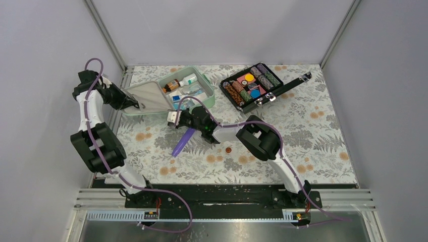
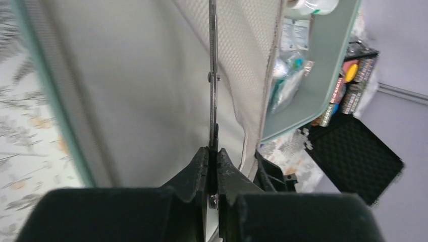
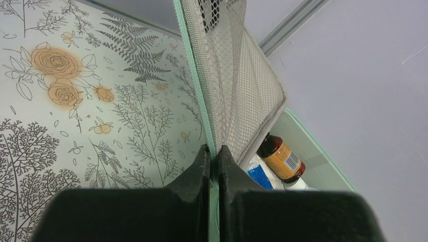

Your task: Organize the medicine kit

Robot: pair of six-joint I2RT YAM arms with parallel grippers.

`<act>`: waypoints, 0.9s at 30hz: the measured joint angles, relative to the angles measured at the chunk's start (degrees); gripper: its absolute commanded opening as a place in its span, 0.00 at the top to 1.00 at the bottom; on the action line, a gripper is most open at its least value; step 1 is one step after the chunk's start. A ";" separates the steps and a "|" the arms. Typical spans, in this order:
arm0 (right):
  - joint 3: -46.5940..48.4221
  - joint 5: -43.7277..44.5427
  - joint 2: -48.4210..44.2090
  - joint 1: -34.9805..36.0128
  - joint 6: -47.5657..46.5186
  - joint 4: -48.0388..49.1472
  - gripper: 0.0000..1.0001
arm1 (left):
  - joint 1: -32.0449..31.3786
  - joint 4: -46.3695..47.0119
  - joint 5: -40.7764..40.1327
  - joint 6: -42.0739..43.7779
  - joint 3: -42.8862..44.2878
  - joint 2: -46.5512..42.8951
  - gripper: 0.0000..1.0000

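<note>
Floral table (image 1: 313, 136): medicine kit (image 1: 209, 85) sits open at the far left, tray just beyond and to the right of both sets of fingers. Its lid (image 1: 146, 96) is folded out flat to the left, lying between the two grippers. Black case (image 1: 291, 84) of coloured rolls is also open, well off to the right of the right gripper.

Right gripper (image 3: 214, 150): fingers pinched tight on the lid's green rim. The rim runs straight out from the tips; mesh pocket (image 3: 237, 85) is just right of them, bare table to the left. Tray contents are right of the fingers: brown bottle (image 3: 281, 157) near, blue pack (image 3: 260, 176) beside it.

Left gripper (image 2: 213, 151): fingers clamped on a thin metal tool (image 2: 212, 91), seen edge-on, can't tell the type. It sticks straight out from the tips over the inside of the lid, alongside the mesh. Tray is up and right of the fingers, black case beyond.
</note>
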 measured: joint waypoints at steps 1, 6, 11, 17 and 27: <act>0.04 0.04 -0.02 0.00 0.11 -0.15 1.00 | -0.15 0.79 1.62 -0.98 -0.44 0.87 1.00; 0.37 0.26 -0.04 0.00 0.72 -0.63 1.00 | -1.64 3.37 6.99 -4.07 -1.09 4.81 0.76; 0.72 1.11 -0.13 0.00 1.60 -1.22 1.00 | -3.37 3.56 8.07 -4.24 -1.01 5.60 0.53; 0.72 1.51 -0.33 -0.02 2.21 -1.84 1.00 | -3.91 -0.09 1.86 -0.55 1.16 3.61 0.47; 0.72 1.51 -0.66 -0.17 3.08 -1.92 1.00 | -4.31 -5.90 -10.69 6.75 7.56 -9.44 0.43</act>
